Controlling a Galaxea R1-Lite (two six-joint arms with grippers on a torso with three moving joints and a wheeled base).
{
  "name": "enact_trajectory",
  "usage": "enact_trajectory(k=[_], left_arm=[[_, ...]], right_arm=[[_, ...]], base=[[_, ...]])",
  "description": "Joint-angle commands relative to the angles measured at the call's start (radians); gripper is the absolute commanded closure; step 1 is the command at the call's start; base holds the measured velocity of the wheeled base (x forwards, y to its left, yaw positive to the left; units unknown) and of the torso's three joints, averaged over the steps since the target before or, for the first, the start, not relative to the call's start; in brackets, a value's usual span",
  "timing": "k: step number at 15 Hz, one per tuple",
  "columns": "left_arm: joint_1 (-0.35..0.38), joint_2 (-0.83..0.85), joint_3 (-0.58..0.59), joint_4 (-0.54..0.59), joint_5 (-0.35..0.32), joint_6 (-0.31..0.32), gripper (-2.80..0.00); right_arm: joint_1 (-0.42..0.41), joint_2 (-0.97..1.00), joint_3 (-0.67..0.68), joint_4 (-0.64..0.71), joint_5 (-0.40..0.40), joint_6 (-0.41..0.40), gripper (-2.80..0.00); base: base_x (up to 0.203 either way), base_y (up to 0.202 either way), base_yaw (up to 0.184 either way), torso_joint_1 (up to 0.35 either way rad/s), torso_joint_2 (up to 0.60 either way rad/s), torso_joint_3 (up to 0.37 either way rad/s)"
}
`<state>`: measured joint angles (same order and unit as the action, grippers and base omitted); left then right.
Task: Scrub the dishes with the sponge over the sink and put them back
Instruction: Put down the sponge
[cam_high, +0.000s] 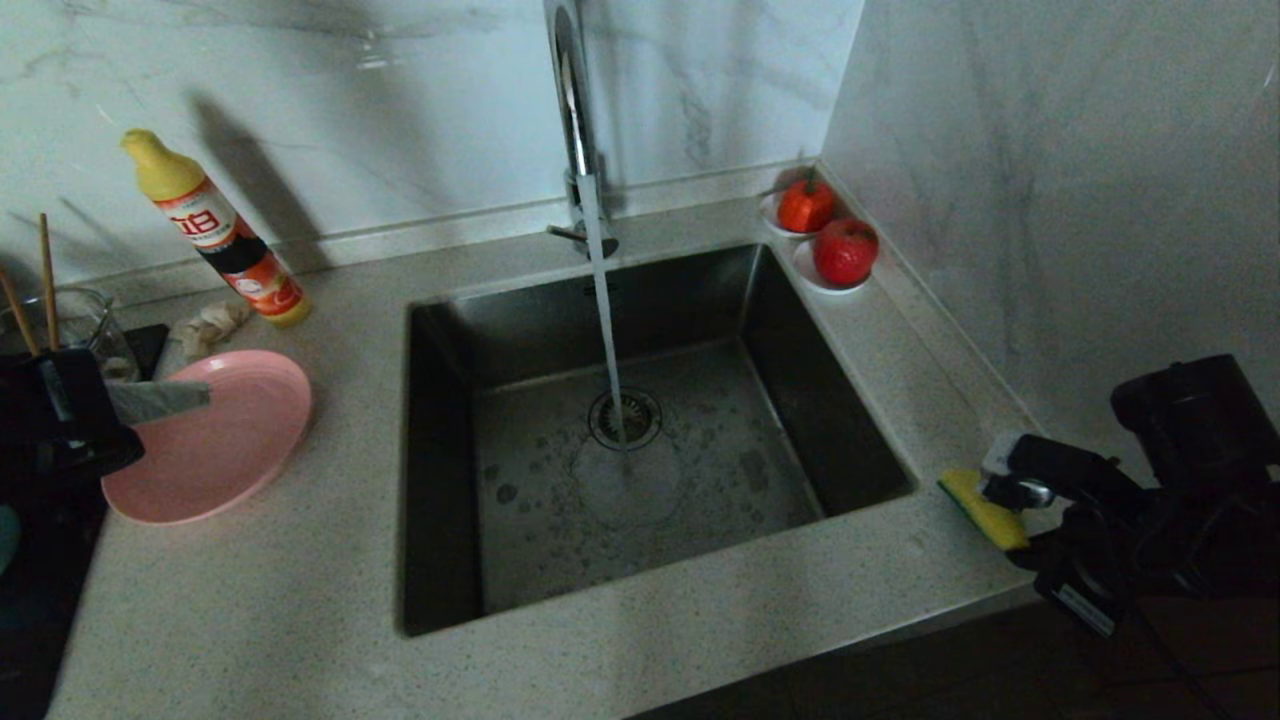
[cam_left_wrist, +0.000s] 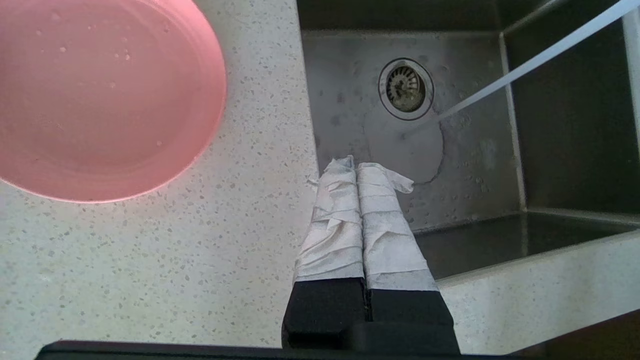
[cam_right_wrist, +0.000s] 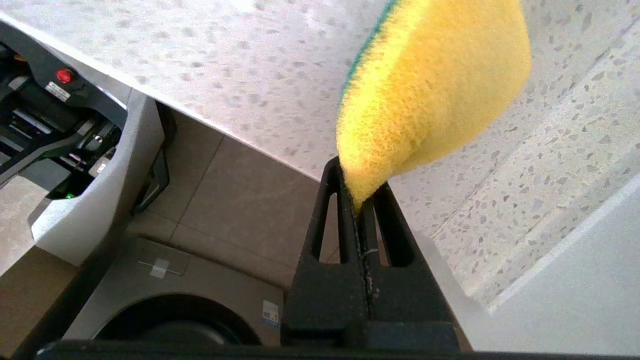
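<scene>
A pink plate lies flat on the speckled counter left of the sink. Water runs from the chrome tap onto the basin floor beside the drain. My left gripper, its fingers wrapped in white tape, hangs shut and empty above the plate's near side. My right gripper is at the counter's front right corner, shut on one end of the yellow sponge. The sponge's green face shows along one edge.
A detergent bottle stands by the back wall, with a beige cloth wad and a glass pot holding chopsticks nearby. Two red fruits sit on saucers at the back right corner. A marble wall closes off the right side.
</scene>
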<state>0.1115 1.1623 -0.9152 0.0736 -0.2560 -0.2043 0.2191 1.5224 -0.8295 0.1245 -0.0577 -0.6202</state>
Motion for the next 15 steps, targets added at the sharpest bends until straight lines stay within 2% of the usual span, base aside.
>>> enact_trajectory(k=[1,4,6,11,15], left_arm=[[0.002,0.005,0.001,0.002,-0.002,-0.014,0.0],[0.0,0.011,-0.002,0.0,-0.002,-0.035,0.0],[0.0,0.011,-0.005,0.0,-0.003,-0.048,0.0],[0.0,0.007,0.008,0.002,-0.004,-0.056,0.0],[0.002,0.011,0.012,0.002,-0.008,-0.084,0.0]], right_arm=[[-0.028,0.042,-0.006,-0.009,-0.001,-0.006,0.0],[-0.07,0.081,-0.016,-0.085,0.002,-0.013,0.0],[-0.079,0.1,-0.048,-0.089,0.004,-0.015,0.0],[-0.074,0.131,-0.085,-0.09,0.002,-0.011,0.0],[-0.039,0.158,-0.123,-0.089,-0.001,-0.007,0.0]], base=[[0.0,0.0,0.0,0.0,0.0,0.0],[0.0,0.0,0.0,0.0,0.0,0.0],[0.0,0.0,0.0,0.0,0.0,0.0],[0.0,0.0,0.0,0.0,0.0,0.0],[0.0,0.0,0.0,0.0,0.0,0.0]])
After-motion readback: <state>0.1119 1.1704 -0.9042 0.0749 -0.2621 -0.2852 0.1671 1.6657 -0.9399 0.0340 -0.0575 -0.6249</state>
